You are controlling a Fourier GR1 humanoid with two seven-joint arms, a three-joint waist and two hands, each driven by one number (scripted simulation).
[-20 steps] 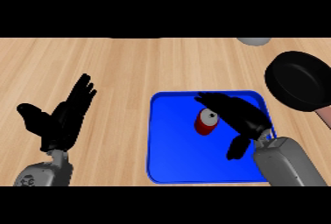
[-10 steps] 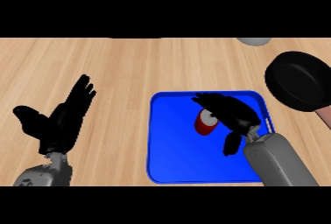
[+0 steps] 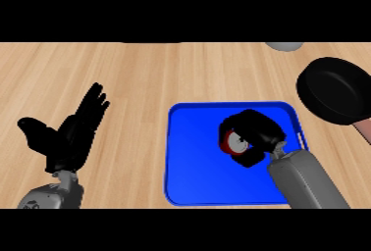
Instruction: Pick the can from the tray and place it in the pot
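Note:
A red can [image 3: 234,141] with a pale end lies in the blue tray [image 3: 196,162] at the counter's lower middle. My right hand [image 3: 252,132] covers part of the can, its fingers and thumb curled round it, but the can's pale end and part of its red side show. The black pot [image 3: 334,89] with a pinkish handle [image 3: 361,130] stands to the right of the tray, near the view's right edge. My left hand [image 3: 69,134] rests open at the lower left, fingers up, far from the tray.
A grey round object [image 3: 284,45] sits at the counter's far edge, upper right. Bare wooden counter [image 3: 159,73] stretches between the tray and the far edge and across the left side.
My right hand has drawn in over the can and its fingers have curled round it. The tray, the pot and the left hand have not moved.

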